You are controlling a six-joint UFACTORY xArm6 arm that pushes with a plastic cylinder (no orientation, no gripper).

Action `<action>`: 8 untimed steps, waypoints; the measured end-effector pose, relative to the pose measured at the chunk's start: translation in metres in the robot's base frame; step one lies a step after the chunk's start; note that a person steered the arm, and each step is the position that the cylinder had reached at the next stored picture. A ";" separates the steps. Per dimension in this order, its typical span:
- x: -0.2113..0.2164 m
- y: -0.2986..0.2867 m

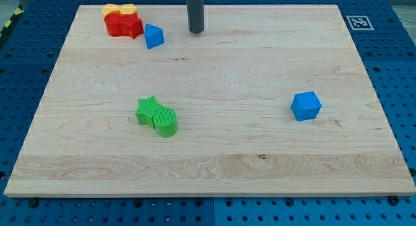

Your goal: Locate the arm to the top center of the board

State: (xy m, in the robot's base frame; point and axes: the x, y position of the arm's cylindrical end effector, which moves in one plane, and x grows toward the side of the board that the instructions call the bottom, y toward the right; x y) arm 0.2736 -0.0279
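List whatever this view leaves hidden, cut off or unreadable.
- Rod above my tip: cut off by the view's top edge.
- Yellow blocks: lower parts hidden behind the red blocks; shapes unclear.
- Marker beside the board: pattern too small to read.
- Green star and green cylinder: contact side hidden.

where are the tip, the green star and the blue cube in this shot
my tip (195, 31): camera view, very end of the dark rod, near the board's top centre
green star (147, 110): camera view, its ridged top face
blue cube (305, 105): camera view, middle of its visible faces
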 end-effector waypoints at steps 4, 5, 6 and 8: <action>0.000 0.010; 0.000 0.010; -0.001 0.010; -0.001 0.011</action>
